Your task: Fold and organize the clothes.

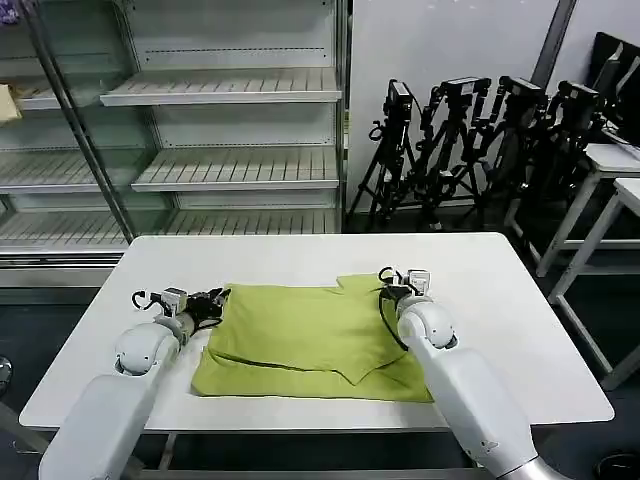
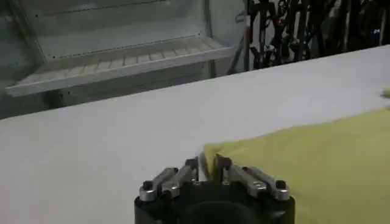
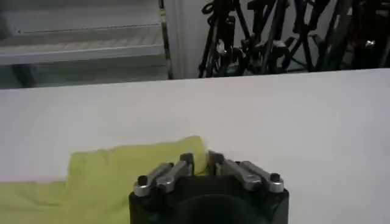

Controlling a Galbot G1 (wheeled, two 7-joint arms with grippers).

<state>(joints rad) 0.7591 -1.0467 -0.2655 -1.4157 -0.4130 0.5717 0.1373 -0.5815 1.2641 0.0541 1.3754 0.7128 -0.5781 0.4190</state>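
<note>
The clothes are one lime-green T-shirt (image 1: 315,340) lying partly folded on the white table (image 1: 500,300). My left gripper (image 1: 222,298) sits at the shirt's far left corner and is shut on a pinch of the fabric (image 2: 209,159). My right gripper (image 1: 392,287) is at the far right corner, where the cloth is bunched, and its fingers are closed on the yellow-green edge (image 3: 198,159). In the left wrist view the shirt (image 2: 317,164) spreads away from the jaws. In the right wrist view the shirt (image 3: 103,176) lies beside the gripper.
Behind the table stand grey metal shelves (image 1: 220,95). A cluster of black tripods (image 1: 480,140) is at the back right, with another white table (image 1: 620,170) beyond them. Bare tabletop runs along the far edge and both sides of the shirt.
</note>
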